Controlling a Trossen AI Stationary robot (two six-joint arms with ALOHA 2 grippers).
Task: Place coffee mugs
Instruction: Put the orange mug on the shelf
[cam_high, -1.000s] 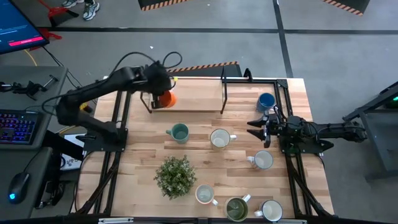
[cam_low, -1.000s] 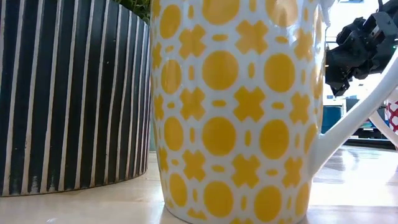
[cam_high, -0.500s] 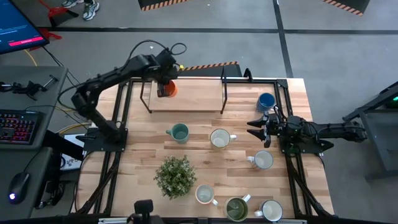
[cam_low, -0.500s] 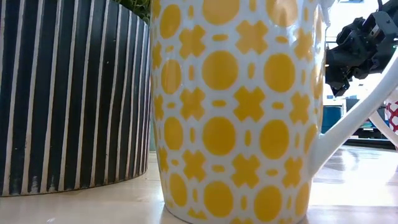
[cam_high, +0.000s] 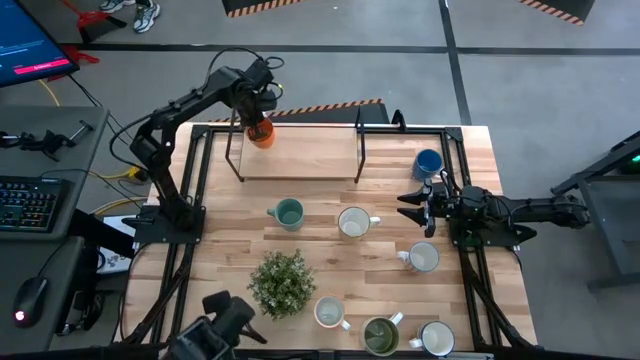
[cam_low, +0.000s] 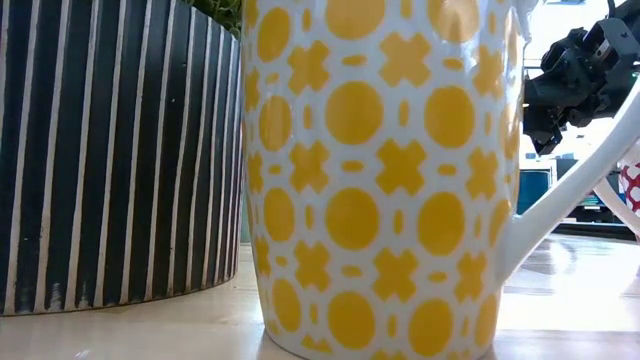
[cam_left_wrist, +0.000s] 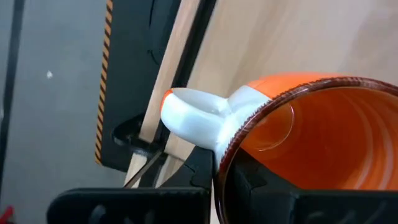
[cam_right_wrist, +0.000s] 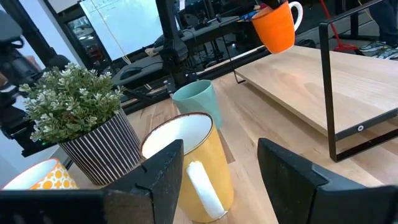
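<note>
While the yellow-patterned mug fills the low view beside the striped plant pot, other mugs sit along the counter's near edge. Farther in, the teal mug stands on the counter. At the right side, the right end effector hovers with fingers apart, near the blue mug. Farthest back, the left end effector is clamped on the orange mug, lifted above the raised wooden shelf's far left corner.
</note>
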